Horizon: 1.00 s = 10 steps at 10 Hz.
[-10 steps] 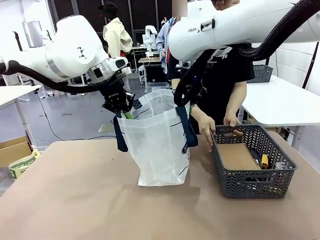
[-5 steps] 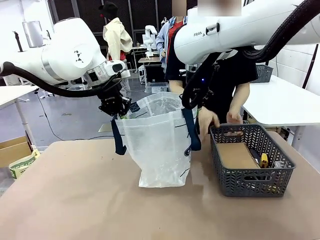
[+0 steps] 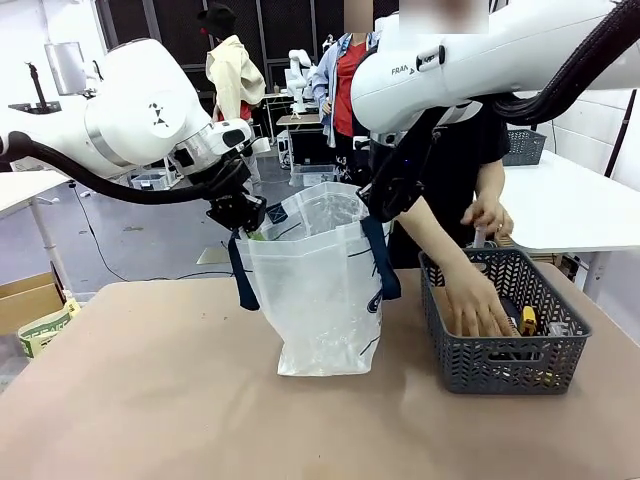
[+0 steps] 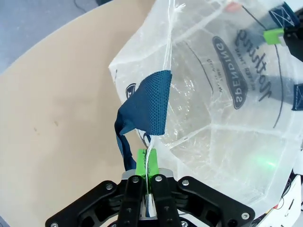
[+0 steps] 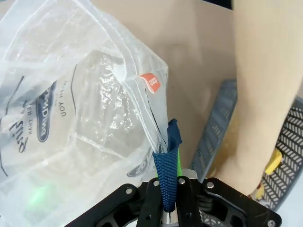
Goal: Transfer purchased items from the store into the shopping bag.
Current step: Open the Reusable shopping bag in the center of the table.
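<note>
The translucent shopping bag (image 3: 320, 290) with navy straps stands open on the table's middle. My left gripper (image 3: 243, 222) is shut on the bag's left rim (image 4: 150, 156), and my right gripper (image 3: 380, 205) is shut on the right rim by its blue strap (image 5: 166, 175); together they hold the mouth open. The dark grey basket, the store (image 3: 500, 360), sits to the right of the bag. A person's hand (image 3: 475, 305) reaches into it over a flat tan notebook; a small yellow piece (image 3: 528, 321) lies beside the hand. The bag (image 4: 222, 109) looks empty inside.
The person stands at the far side behind the basket, the other hand (image 3: 487, 213) raised above it. A brown cardboard box (image 3: 25, 300) sits on the floor at the left. Bare brown tabletop (image 3: 150, 400) spreads in front of and left of the bag.
The person's hand moved from the basket's far rim down into the basket; the other hand lifted. Both grippers sank slightly with the bag's rim, then held still.
</note>
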Motion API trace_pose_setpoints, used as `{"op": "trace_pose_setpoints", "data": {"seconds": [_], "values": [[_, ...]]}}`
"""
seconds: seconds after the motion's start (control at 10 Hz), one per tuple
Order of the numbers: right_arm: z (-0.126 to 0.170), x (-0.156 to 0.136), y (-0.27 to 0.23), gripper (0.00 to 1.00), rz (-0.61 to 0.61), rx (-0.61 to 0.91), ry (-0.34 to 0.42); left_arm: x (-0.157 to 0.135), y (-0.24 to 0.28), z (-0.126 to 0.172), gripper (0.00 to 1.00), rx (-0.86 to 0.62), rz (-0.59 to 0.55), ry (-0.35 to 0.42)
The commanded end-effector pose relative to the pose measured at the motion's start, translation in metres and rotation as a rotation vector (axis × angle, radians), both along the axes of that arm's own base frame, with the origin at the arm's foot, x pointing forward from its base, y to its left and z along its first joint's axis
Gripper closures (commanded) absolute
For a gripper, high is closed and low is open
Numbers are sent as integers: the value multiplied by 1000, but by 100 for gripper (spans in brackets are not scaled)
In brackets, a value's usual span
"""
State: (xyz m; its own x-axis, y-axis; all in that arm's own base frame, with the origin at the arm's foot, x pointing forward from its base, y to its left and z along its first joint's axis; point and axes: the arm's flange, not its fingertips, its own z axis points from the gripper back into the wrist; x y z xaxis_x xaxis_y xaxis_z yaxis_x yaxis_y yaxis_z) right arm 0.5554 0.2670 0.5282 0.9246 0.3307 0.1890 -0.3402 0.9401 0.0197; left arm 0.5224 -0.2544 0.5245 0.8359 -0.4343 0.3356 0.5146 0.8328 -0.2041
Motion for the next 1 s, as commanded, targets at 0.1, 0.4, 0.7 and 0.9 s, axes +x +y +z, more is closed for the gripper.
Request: {"op": "trace_pose_setpoints", "data": {"seconds": [0.1, 0.4, 0.7, 0.9], "values": [[-6, -11, -10, 100, 36, 36, -29, -5, 11, -6, 100, -20, -41, 33], [-1, -4, -2, 100, 18, 11, -20, -1, 1, -3, 100, -9, -18, 22], [-1, -4, -2, 100, 18, 11, -20, -1, 1, -3, 100, -9, -18, 22], [-1, -4, -2, 100, 18, 11, -20, -1, 1, -3, 100, -9, -18, 22]]}}
